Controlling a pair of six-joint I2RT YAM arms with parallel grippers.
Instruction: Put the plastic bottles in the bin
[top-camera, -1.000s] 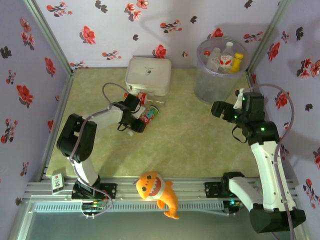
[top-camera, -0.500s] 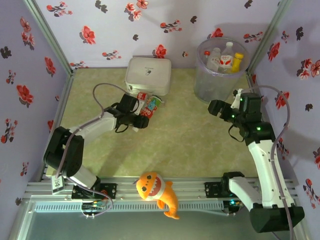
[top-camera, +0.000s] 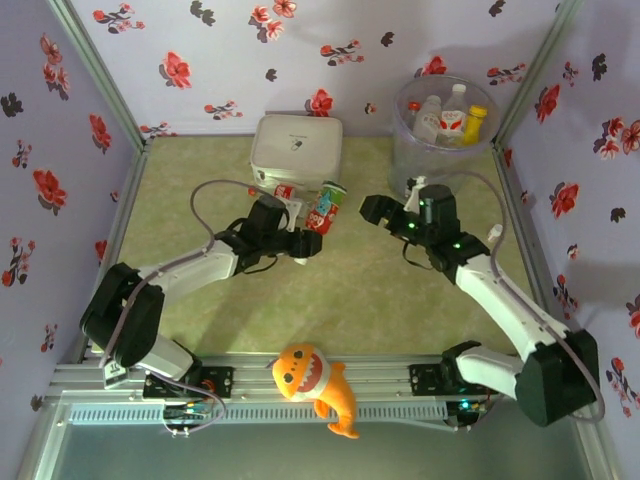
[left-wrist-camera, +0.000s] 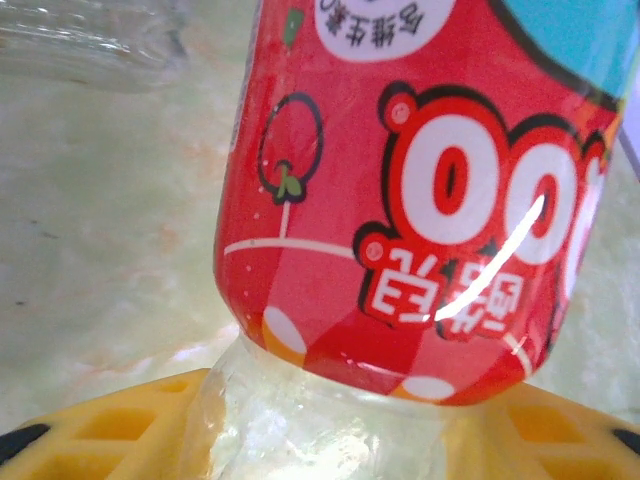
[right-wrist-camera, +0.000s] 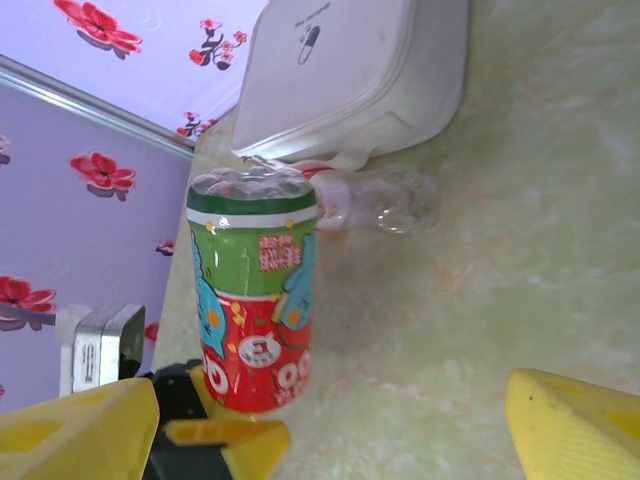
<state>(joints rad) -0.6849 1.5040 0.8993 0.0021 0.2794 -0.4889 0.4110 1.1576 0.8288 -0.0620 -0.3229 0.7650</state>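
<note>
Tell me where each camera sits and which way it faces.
Top external: above and behind the robot, looking down at the table; left arm and right arm show.
Left wrist: rides the left arm, looks along its yellow fingers at the red-labelled bottle.
Right wrist: rides the right arm, faces that bottle and the white box past its yellow fingers.
Shared: all three show the bottle.

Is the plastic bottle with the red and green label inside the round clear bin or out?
Out. The left gripper holds the red-and-green-labelled plastic bottle near the white box, well apart from the round clear bin.
</note>
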